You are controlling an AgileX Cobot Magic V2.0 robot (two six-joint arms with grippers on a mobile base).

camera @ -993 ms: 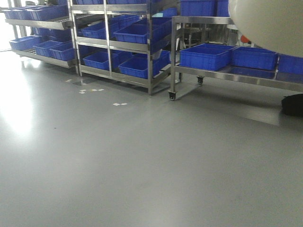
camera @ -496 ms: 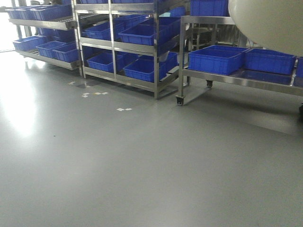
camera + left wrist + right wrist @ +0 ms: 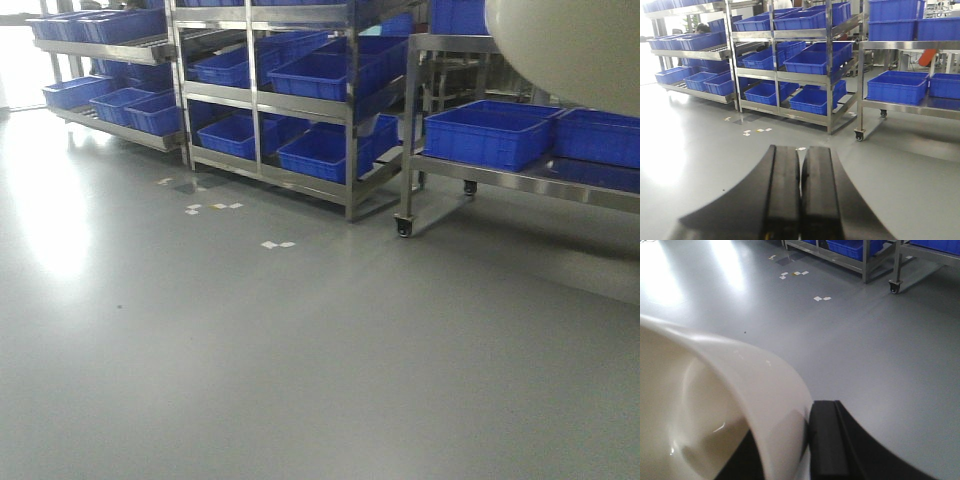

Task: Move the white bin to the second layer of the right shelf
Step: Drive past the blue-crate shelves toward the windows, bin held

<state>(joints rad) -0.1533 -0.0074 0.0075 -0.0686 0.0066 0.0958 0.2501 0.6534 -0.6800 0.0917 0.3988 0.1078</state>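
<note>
Shifted rightward and a little lower across the front view since one second ago: blue-crate racks (image 3: pixel 265 100), floor tape marks (image 3: pixel 278 244), wheeled steel rack (image 3: pixel 415 130). Consistent with travel or turning of the base.

Left side: left gripper (image 3: pixel 800 200) with pads pressed together, nothing between them, aimed over bare floor toward the racks. Not involved in the carry.

Right side: right gripper (image 3: pixel 790 455) clamped over the rim of the white bin (image 3: pixel 715 405), with one black finger (image 3: pixel 827 440) outside the wall and the opposite finger mostly hidden by the wall. Carried clear of the floor and seen as a cream curve filling the upper right corner of the front view, above the crates on the wheeled steel rack.

Long axis of the bin: cannot tell from these views. Nearer arm: right, already in contact.

No roller-rail level positively identifiable at this moment. Judged requirement for the coming move: hold the clamp, continue toward the left-hand racks, then present the bin to the front edge of the target level.
</note>
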